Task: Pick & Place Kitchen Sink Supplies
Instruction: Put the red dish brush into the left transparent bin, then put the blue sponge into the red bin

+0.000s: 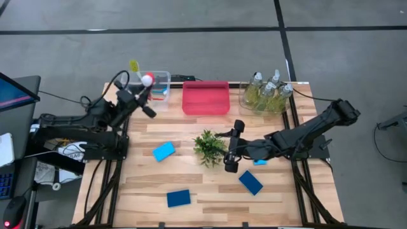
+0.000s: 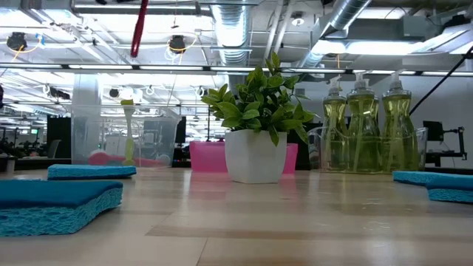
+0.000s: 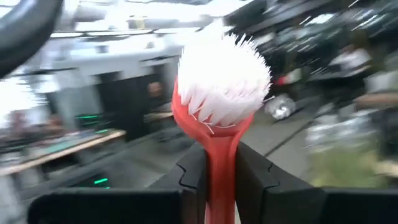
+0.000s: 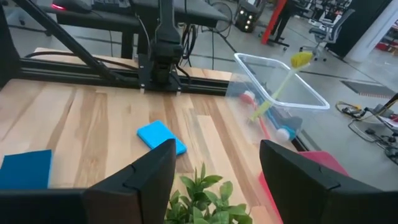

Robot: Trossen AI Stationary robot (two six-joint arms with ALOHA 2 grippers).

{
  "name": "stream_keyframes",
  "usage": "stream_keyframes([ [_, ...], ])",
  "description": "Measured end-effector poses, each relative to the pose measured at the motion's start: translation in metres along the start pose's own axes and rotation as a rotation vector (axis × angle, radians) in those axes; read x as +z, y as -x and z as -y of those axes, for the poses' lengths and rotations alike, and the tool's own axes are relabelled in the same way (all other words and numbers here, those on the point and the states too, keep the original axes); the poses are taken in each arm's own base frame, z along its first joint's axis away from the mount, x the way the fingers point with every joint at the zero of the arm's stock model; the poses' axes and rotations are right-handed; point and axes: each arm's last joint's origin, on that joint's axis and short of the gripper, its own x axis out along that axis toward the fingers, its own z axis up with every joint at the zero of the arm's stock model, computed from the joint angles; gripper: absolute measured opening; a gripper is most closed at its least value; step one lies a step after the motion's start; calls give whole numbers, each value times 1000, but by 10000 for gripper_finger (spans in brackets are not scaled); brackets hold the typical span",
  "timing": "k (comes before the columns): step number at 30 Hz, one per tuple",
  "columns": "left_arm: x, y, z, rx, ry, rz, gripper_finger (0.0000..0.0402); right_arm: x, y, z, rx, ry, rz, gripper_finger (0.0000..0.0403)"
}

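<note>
While the left gripper [image 3: 221, 180] clamps its jaws on the red brush [image 3: 217, 106] above the clear bin [image 1: 159, 79] at the counter's far left corner, that light, stiff, slick handle suits a mid-shaft pinch. The right gripper [image 4: 217, 171] hovers, jaws apart, by the plant [image 1: 208, 146].

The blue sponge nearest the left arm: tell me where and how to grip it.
The blue sponge lies flat on the table, slightly angled and clear of the plant. Probably best come straight down and pinch across its shorter width, tool turned to match its tilt. The left tool currently holds the red brush.
</note>
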Motion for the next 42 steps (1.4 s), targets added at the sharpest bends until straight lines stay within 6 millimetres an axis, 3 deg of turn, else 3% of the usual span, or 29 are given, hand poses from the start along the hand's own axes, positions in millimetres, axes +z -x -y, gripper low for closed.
stream_keyframes([
  [6, -20, -22, -1, 132, -169, -131, 65, 0, 0, 0, -1, 0, -1, 226],
  [12, -58, -51, -6, 301, -340, -372, 71, 0, 0, 0, -1, 1, -2, 226],
  [17, -87, -70, -17, 395, -381, -504, 52, 0, 0, 0, -1, 1, -1, 226],
  [21, -106, -80, -22, 428, -420, -588, 64, 0, -1, 0, -1, 2, -2, 226],
  [29, -137, -75, -21, 428, -441, -669, 121, 0, 0, 0, -1, 2, -2, 226],
  [42, -139, -73, -19, 450, -439, -662, 173, 0, 0, 0, -1, 2, -2, 226],
])
